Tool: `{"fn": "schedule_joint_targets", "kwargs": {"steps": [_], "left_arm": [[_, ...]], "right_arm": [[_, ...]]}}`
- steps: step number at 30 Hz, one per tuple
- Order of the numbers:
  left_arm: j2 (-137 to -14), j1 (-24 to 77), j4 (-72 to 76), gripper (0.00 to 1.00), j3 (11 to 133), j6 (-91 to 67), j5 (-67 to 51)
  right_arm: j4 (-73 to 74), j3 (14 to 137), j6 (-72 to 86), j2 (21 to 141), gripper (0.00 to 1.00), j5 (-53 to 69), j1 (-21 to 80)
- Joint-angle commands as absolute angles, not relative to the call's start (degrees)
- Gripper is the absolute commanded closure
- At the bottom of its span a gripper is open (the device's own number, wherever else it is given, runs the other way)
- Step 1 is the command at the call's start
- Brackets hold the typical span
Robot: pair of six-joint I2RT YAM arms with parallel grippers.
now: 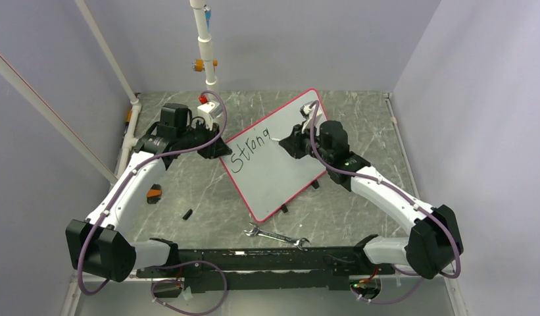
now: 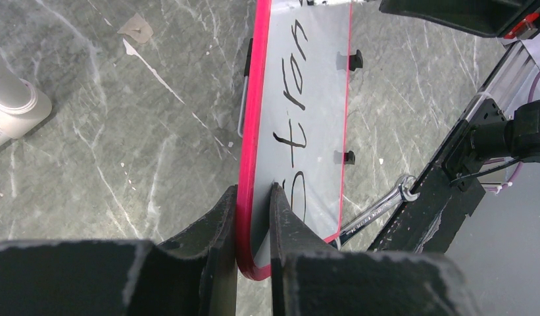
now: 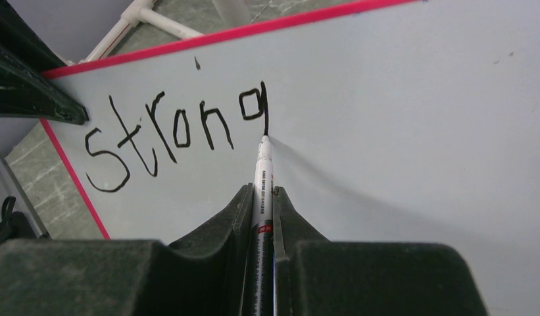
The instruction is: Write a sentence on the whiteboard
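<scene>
The whiteboard (image 1: pixel 283 178) lies tilted at mid-frame. My left gripper (image 2: pixel 254 204) clamps its left corner. My right gripper (image 3: pixel 262 194) holds a marker (image 3: pixel 263 158) whose tip touches the lettering (image 3: pixel 175 131) at its right end. A wrench (image 1: pixel 277 236) lies below the board.

On the grey marbled table (image 1: pixel 208 191), a silver combination wrench (image 1: pixel 276 237) lies at six o'clock, a small black piece (image 1: pixel 187 214) at seven, an orange-and-black object (image 1: pixel 154 193) at eight.

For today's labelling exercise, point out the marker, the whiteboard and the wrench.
marker (image 3: pixel 262 174), right wrist view, white barrel.
whiteboard (image 1: pixel 280 181), top view, bare white face.
wrench (image 1: pixel 277 237), top view, middle of shaft.
</scene>
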State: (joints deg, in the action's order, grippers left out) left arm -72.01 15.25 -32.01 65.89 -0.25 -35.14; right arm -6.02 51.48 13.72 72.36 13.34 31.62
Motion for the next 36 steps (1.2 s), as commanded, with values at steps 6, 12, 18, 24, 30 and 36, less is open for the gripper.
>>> {"fn": "schedule_joint_targets", "kwargs": {"steps": [6, 12, 18, 24, 30, 36], "left_arm": [[-70.7, 15.4, -31.8, 1.00, 66.5, 6.4, -27.7], [-70.6, 15.5, -31.8, 1.00, 66.4, 6.3, -27.5], [-70.4, 15.5, -31.8, 1.00, 66.3, 6.3, -27.4], [-70.4, 15.5, -31.7, 1.00, 66.3, 6.4, -27.4], [-70.3, 15.5, -31.7, 1.00, 66.4, 6.4, -27.4], [-70.3, 15.4, -31.8, 1.00, 66.2, 6.3, -27.4]], "right_arm": [[-6.0, 49.2, 15.4, 69.7, 1.00, 14.7, 32.8], [-6.5, 50.7, 16.0, 70.2, 1.00, 14.8, 34.1], [-5.8, 53.6, 15.4, 70.7, 1.00, 13.9, 34.5], [-4.6, 54.9, 14.6, 68.6, 1.00, 12.4, 34.4], [-4.2, 54.6, 13.8, 66.6, 1.00, 9.3, 34.4], [-4.4, 55.1, 13.4, 67.7, 1.00, 6.5, 34.2]]}}
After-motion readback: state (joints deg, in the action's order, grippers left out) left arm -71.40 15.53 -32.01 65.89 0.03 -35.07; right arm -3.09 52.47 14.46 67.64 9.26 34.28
